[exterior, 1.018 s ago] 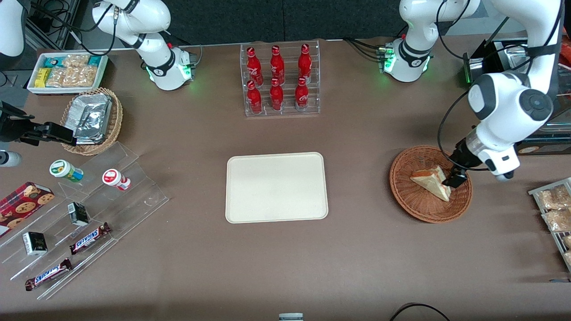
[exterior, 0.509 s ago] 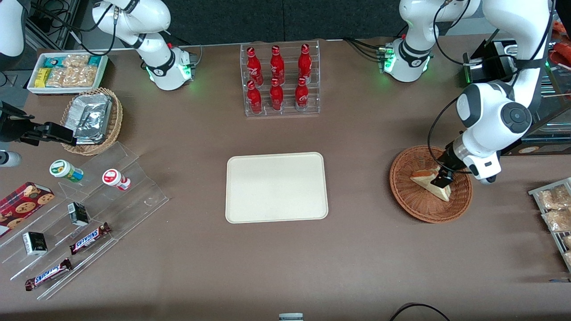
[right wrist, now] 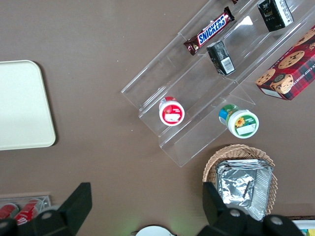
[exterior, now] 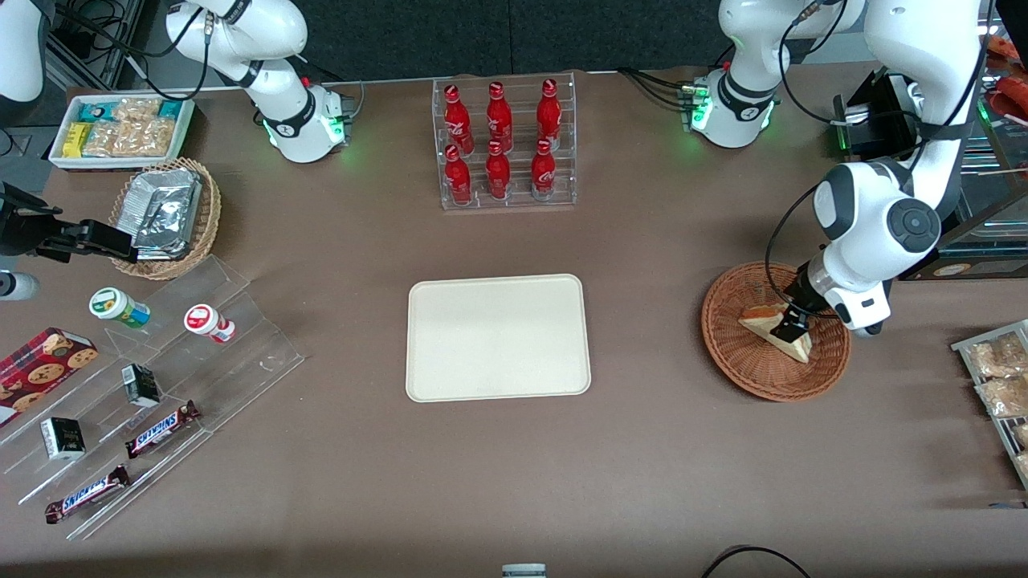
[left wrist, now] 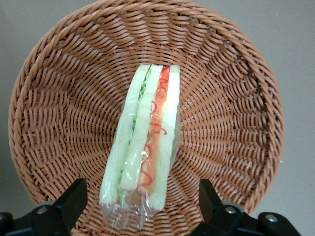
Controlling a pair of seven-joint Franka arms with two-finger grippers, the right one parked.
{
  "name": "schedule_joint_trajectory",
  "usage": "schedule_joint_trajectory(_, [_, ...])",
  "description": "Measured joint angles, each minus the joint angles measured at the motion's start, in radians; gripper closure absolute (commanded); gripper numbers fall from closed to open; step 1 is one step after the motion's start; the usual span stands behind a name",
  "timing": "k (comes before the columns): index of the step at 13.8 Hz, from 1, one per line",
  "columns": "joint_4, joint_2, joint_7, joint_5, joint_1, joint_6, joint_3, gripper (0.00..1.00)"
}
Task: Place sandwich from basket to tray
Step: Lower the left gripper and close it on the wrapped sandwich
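While the sandwich [exterior: 773, 327] lies in the basket [exterior: 743, 368], the gripper [exterior: 791, 327] hangs low over it, its two fingers spread wide and holding nothing. In the wrist view the black fingers [left wrist: 74, 197] stand on either side of the sandwich [left wrist: 145, 145] with a clear gap between each tip and the bread, so the gripper [left wrist: 142, 201] hangs over the wedge without touching it. The sandwich, wrapped in clear film, rests on one long edge with its cut face upward, showing pale bread, a green layer and an orange-red layer running lengthwise across the woven floor of the basket [left wrist: 236, 128].

In the front view the gripper sits over the end of the sandwich that is nearer the working arm's edge of the basket, and the fingertips are still above the basket's rim. The basket stands on the brown table [exterior: 642, 449] toward the working arm's end, well apart from the tray [exterior: 498, 337], which lies flat at the middle of the table with nothing on it. A clear rack of red bottles [exterior: 502, 144] stands farther from the front camera than the tray, near the table's edge there. Snack bars and small boxes on clear stepped shelves [exterior: 161, 377] occupy the parked arm's end of the table.
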State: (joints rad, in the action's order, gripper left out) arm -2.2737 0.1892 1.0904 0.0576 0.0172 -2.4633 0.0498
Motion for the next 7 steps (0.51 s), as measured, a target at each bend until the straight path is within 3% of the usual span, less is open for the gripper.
schedule_joint_trajectory(2, [0.0,0.011,0.0,-0.01,0.0,-0.01,-0.001,0.99])
schedule_joint_trajectory(7, [0.014,0.01,0.018,-0.015,0.001,-0.02,-0.006,1.0])
